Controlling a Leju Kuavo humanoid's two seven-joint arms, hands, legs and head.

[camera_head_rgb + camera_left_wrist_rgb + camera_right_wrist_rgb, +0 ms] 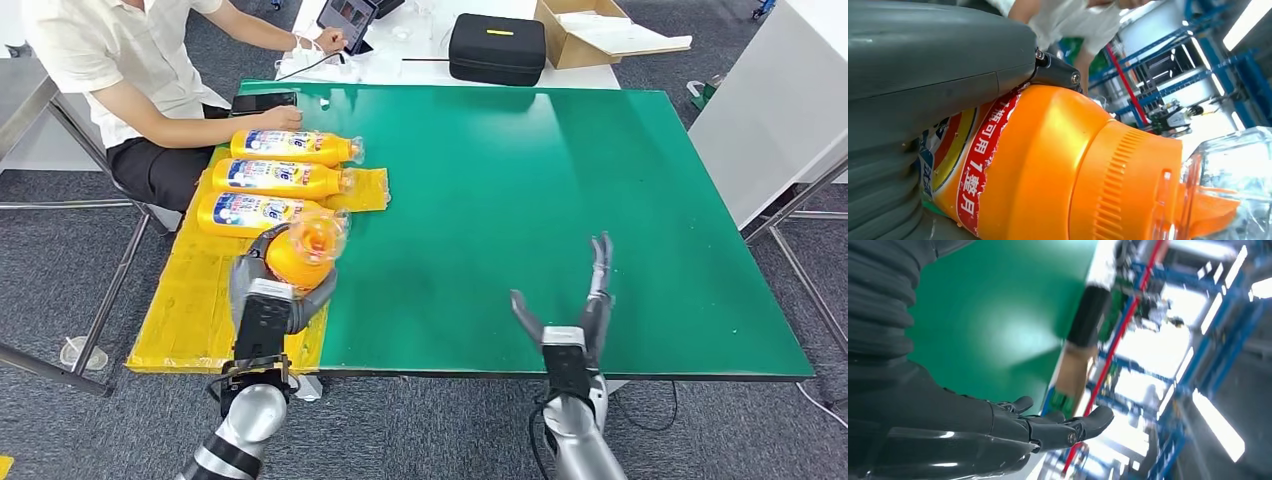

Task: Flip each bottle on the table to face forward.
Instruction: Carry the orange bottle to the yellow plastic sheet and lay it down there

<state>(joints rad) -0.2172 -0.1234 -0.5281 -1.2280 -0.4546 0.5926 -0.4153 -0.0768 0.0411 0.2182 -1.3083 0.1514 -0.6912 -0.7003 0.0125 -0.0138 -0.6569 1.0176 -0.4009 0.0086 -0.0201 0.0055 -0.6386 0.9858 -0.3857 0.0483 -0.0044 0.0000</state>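
While gripped in the left hand (272, 300) at lower left of the head view, the orange bottle (303, 248) hangs over the yellow mat (190, 300), cap pointing up toward the head camera. Roll at the wrist until the label faces up like the three laid bottles (270, 178) above. Lower beside the nearest, not onto it. Keep right hand (570, 310), lower centre, fingers spread and empty, clear over the green table (520, 190). Mind the seated person (140, 70) at upper left

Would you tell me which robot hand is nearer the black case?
Right. The right hand hovers over bare green mat below the black case; the left hand holds a bottle further left.
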